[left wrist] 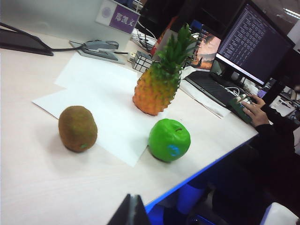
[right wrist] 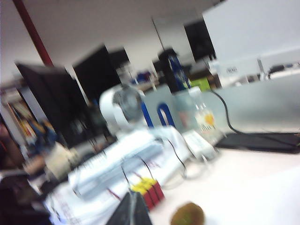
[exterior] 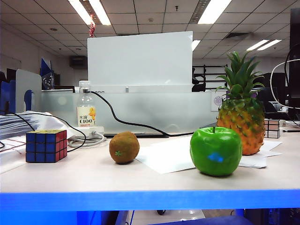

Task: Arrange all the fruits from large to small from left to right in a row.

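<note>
Nearest the table's (exterior: 51,178) blue front edge sits the green apple (exterior: 216,151) with its blue mark, on the right side. Just left of it, apart, is the fuzzy brown kiwi (exterior: 124,147), beside a white paper sheet (exterior: 166,157). Right behind the apple, close by, the pineapple (exterior: 240,115) stands upright. Over on the left there's a puzzle cube (exterior: 46,146), and further back a clear drink bottle (exterior: 86,110) against the frosted divider. A second cube (exterior: 272,128) is far right. Neither arm shows in the exterior view. Left gripper (left wrist: 130,211) pokes in dark, fingers pressed together, nothing held. Right gripper (right wrist: 131,209) looks the same, blurry though.
</note>
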